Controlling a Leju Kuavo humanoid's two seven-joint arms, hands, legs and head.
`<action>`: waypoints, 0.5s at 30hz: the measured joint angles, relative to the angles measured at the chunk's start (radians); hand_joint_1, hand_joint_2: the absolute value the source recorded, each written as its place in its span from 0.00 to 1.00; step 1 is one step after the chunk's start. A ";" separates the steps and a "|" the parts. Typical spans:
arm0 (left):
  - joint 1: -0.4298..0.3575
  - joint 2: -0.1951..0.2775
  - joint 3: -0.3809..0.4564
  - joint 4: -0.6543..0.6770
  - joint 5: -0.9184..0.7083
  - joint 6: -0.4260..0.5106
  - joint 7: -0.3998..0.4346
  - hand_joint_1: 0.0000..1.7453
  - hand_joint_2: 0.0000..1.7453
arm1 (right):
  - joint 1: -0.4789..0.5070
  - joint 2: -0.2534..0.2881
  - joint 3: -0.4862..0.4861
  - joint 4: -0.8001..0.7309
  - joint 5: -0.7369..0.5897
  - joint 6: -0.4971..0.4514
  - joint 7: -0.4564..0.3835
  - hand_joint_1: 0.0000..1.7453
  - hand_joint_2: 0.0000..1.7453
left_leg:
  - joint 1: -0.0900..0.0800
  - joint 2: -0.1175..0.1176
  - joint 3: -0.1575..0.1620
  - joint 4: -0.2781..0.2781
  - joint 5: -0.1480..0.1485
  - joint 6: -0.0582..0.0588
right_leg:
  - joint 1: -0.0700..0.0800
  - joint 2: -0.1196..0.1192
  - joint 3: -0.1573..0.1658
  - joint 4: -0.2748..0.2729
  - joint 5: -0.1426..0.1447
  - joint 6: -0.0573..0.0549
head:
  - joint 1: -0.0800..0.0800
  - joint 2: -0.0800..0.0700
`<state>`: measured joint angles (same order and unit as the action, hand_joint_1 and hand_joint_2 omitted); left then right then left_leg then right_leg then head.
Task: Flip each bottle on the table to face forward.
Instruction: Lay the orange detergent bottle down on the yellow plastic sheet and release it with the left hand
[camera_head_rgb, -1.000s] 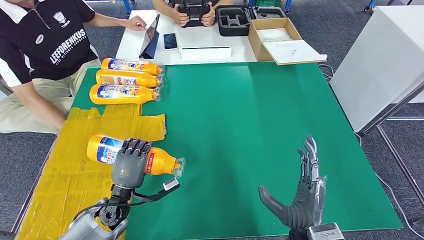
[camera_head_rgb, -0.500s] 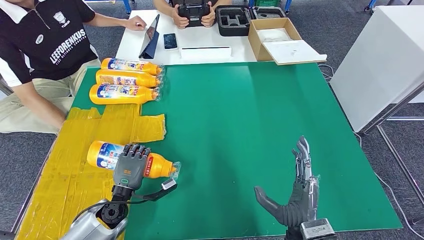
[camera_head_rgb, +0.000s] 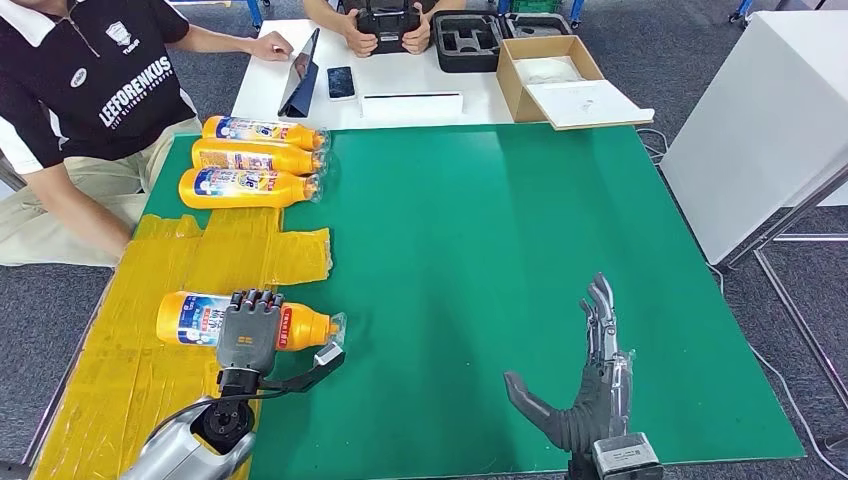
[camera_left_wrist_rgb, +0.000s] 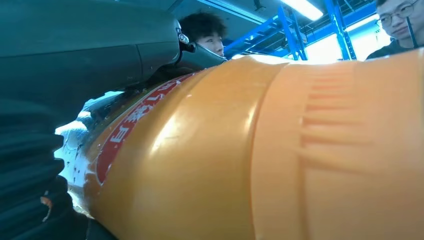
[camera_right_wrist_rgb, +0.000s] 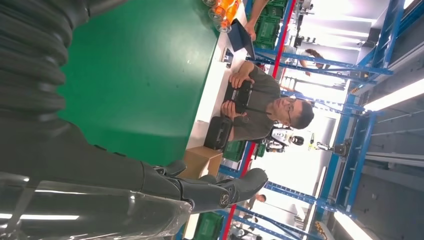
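Bottle (camera_head_rgb: 200, 320) is held on its side at 8 o'clock just above the surface (camera_head_rgb: 480, 250), over the yellow tape patch (camera_head_rgb: 150, 370), cap pointing to 3 o'clock. Left hand (camera_head_rgb: 248, 335) wraps its midsection from above, fingers over the label, thumb under the neck side — likely a grip for lowering it onto the table. Contact underneath is hard to confirm. Three other bottles (camera_head_rgb: 255, 158) sit in a tidy row at 11 o'clock, probably done. Right hand (camera_head_rgb: 590, 390) is spread wide and empty at 5 o'clock, out of the way.
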<state>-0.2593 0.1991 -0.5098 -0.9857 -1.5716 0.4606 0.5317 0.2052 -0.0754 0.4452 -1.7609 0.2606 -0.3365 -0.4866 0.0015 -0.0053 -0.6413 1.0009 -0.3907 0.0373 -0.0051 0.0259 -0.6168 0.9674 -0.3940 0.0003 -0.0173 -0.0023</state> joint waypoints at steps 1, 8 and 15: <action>0.000 0.000 -0.001 0.000 0.000 -0.007 0.007 1.00 1.00 | 0.000 0.001 0.000 0.000 0.002 0.000 0.002 0.00 1.00 | 0.000 0.000 0.000 0.000 0.000 0.000 | 0.000 0.000 0.000 0.000 0.000 0.000 | 0.000 0.000; -0.015 0.016 -0.036 0.000 0.000 -0.077 0.079 1.00 1.00 | 0.000 0.009 -0.004 0.000 0.011 0.016 0.014 0.00 1.00 | 0.000 0.000 0.000 0.000 0.000 0.000 | 0.000 0.000 0.000 0.000 0.000 0.000 | 0.000 0.000; -0.028 0.018 -0.037 0.000 0.000 -0.132 0.065 1.00 1.00 | 0.000 0.015 -0.017 0.002 0.015 0.028 0.015 0.00 1.00 | 0.000 0.000 0.000 0.000 0.000 0.000 | 0.000 0.000 0.000 0.000 0.000 0.000 | 0.000 0.000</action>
<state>-0.2869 0.2167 -0.5467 -0.9857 -1.5717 0.3285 0.5964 0.2051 -0.0606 0.4284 -1.7592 0.2753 -0.3082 -0.4719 0.0014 -0.0054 -0.6411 1.0009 -0.3904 0.0373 -0.0052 0.0258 -0.6165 0.9674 -0.3939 0.0003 -0.0171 -0.0023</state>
